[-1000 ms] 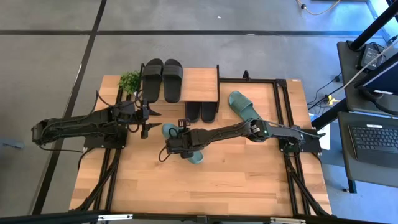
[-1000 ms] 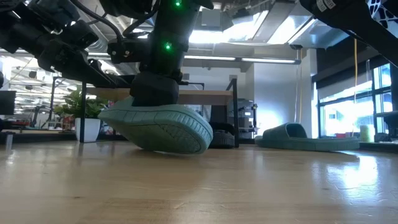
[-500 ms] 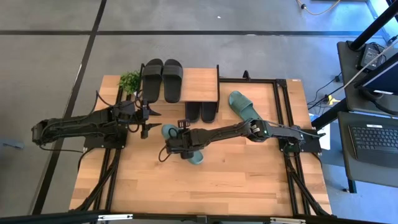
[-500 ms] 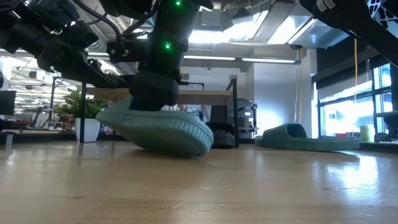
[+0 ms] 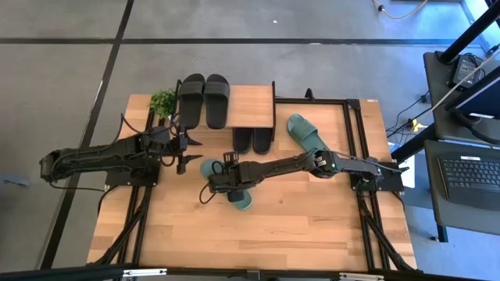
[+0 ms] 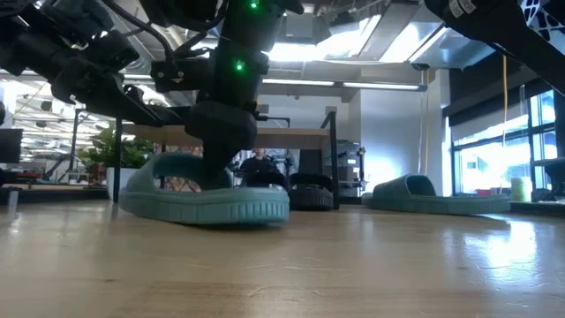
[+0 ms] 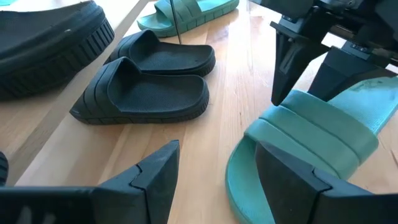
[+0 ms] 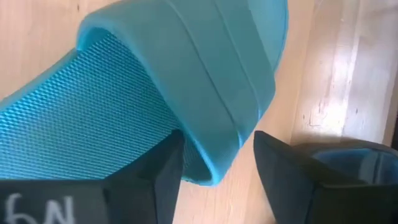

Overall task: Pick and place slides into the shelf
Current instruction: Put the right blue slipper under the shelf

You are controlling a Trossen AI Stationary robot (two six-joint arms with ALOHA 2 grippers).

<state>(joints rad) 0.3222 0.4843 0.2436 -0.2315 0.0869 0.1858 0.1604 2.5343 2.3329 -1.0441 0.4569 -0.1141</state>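
A teal slide (image 5: pixel 226 186) lies flat on its sole on the table's middle, also plain in the low view (image 6: pixel 205 201). My right gripper (image 5: pixel 221 178) stands open over it, pointing down. One finger is under the strap and one outside the strap's side (image 8: pixel 217 134). My left gripper (image 5: pixel 183 153) hovers open just left of this slide's end (image 7: pixel 311 134), touching nothing. A second teal slide (image 5: pixel 306 133) lies at the right. Two black slides (image 5: pixel 205 97) rest on the shelf's top board (image 5: pixel 251 105), and two more (image 5: pixel 253 140) lie under it. My right gripper comes from above with its fingers on either side of the strap's side edge (image 8: pixel 214 165). The outer finger (image 8: pixel 286 171) stands clear of the strap. The inner finger (image 8: pixel 158 171) is close against the strap's underside; I cannot tell whether it touches. The slide rests on the table.
A small potted plant (image 5: pixel 162 100) stands at the shelf's left end. Black frame rails (image 5: pixel 355 148) run along the table's right and left sides. Bare wood (image 5: pixel 258 234) lies toward the near edge.
My right gripper has opened and let go of the teal slide. The slide was tilted, with one long side raised off the table. It has dropped flat onto its sole and lies a little nearer the table's left. My left gripper has kept still.
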